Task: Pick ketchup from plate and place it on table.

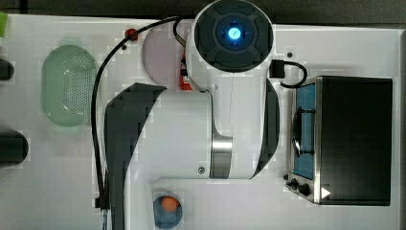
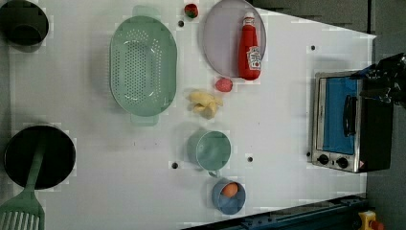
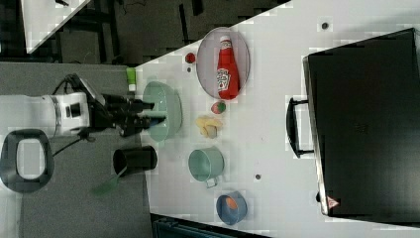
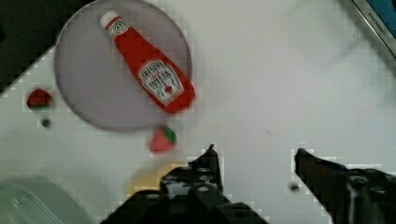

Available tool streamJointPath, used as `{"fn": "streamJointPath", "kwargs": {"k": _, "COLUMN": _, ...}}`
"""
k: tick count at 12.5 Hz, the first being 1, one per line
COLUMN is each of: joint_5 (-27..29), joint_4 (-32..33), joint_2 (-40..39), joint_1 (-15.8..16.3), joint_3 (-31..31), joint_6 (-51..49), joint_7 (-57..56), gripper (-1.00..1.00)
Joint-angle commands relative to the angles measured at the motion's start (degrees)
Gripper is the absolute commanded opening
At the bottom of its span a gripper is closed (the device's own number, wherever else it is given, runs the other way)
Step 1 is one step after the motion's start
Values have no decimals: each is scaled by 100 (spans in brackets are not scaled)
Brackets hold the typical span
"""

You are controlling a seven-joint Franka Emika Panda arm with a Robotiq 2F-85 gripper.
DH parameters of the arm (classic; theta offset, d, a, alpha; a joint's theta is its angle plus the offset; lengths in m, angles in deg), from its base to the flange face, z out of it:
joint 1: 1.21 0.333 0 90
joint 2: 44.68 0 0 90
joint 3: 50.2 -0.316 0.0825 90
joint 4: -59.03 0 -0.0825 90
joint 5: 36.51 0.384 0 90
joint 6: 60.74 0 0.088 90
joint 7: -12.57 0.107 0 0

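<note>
The ketchup is a small red bottle with a white cap. It lies on its side on the round pale lilac plate near the far edge of the white table. In the wrist view, the ketchup lies across the plate, and my gripper hangs open over bare table, well apart from the bottle, with nothing between its fingers. The right view shows the gripper high above the scene. In the top view, my arm covers the right part of the plate, and only a red sliver of the ketchup is visible.
A strawberry and a yellow food piece lie just off the plate, and another strawberry sits by the edge. Around them stand a green colander, a green mug, a blue bowl, a toaster oven and a black pot.
</note>
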Motion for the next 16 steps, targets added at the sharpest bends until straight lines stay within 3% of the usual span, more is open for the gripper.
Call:
{"fn": "streamJointPath", "kwargs": {"k": 1, "joint_5": 57, "joint_4": 576, "joint_2": 1372, "joint_1": -529, "joint_3": -387, "joint_6": -925, "joint_7": 266, "gripper": 59}}
{"fn": "streamJointPath", "kwargs": {"k": 3, "joint_5": 58, "joint_4": 576, "joint_2": 1216, "joint_1": -519, "joint_3": -410, "joint_6": -888, "joint_7": -72, "gripper": 100}}
{"fn": "streamJointPath", "kwargs": {"k": 16, "joint_5": 58, "joint_4": 513, "joint_2": -1238, "joint_1": -402, "joint_3": -735, "joint_6": 1125, "joint_7": -2950, "gripper": 100}}
